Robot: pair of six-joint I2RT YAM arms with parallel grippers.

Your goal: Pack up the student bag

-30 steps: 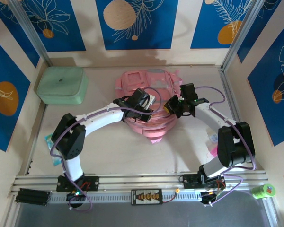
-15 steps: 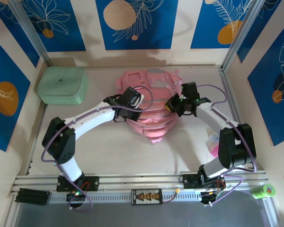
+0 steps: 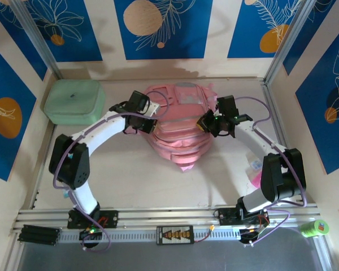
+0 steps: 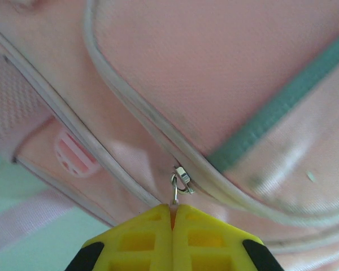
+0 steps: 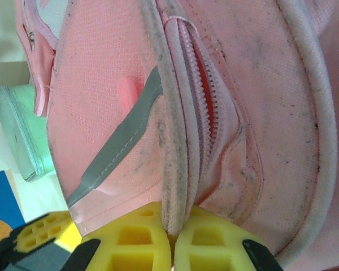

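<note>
While a few small pink and pale bits (image 3: pixel 253 167), too small to name, lie on the pale table (image 3: pixel 158 180) beside the right arm's elbow, both arms reach from the near edge towards the far middle. There the large soft pink student backpack (image 3: pixel 181 141) lies flat. At its right flank the right gripper (image 5: pixel 172 228) has its yellow jaws pinched shut on the grey piping beside a pink zip (image 5: pixel 206 107), which gapes partly open with red showing inside. At the left flank the left gripper (image 4: pixel 171 210) is closed on the small metal zip pull (image 4: pixel 179 182), and the seam around the slider looks closed. At the far left, near the back wall, sits a mint green rounded case (image 3: pixel 73 101), outside the bag. I judge the work to be at the zip stage, one gripper bracing and the other drawing. Whether the case or the bits are meant to go in I cannot tell.
</note>
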